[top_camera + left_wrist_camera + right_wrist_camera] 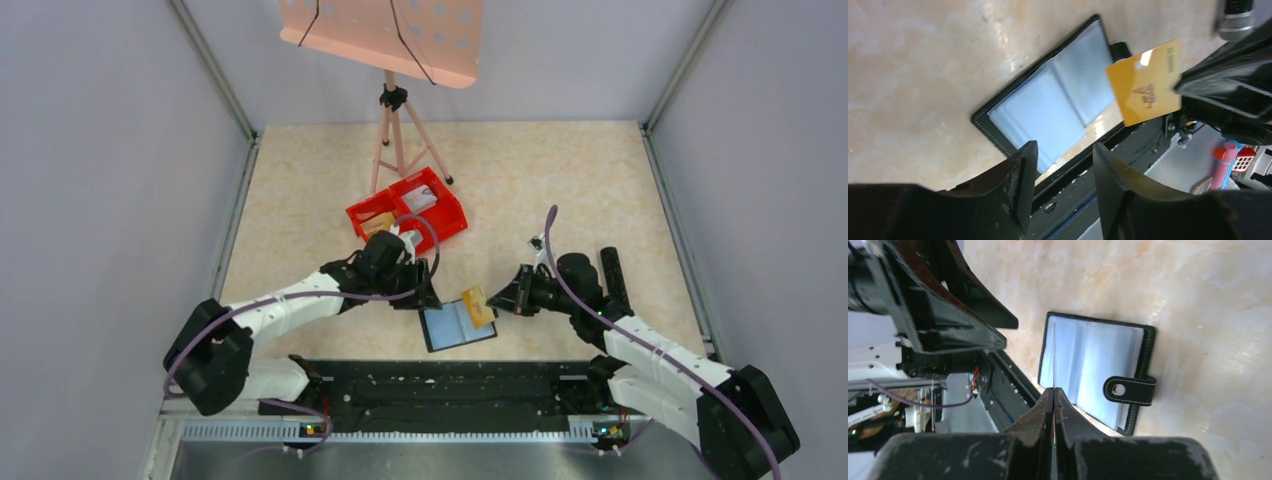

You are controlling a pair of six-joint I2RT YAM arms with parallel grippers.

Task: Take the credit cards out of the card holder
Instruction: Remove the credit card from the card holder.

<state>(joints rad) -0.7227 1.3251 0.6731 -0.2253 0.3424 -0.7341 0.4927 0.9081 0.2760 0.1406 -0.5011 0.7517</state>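
The black card holder [455, 328] lies open on the table near the front edge, its greyish pockets [1048, 102] facing up and its snap tab [1128, 390] to one side. One orange credit card [477, 304] hangs just above the holder's right half, pinched by my right gripper [497, 300]. In the right wrist view that card [1053, 355] shows edge-on between the shut right gripper [1053, 389]. My left gripper [1065, 165] stands open with nothing in it, just left of the holder [428, 292]. The card's face [1145, 82] shows in the left wrist view.
A red two-compartment bin [452, 212] sits behind the left arm with a tan card [378, 225] and a pale card [420, 200] inside. A pink tripod stand [395, 130] rises behind it. The black base rail [450, 385] runs along the near edge.
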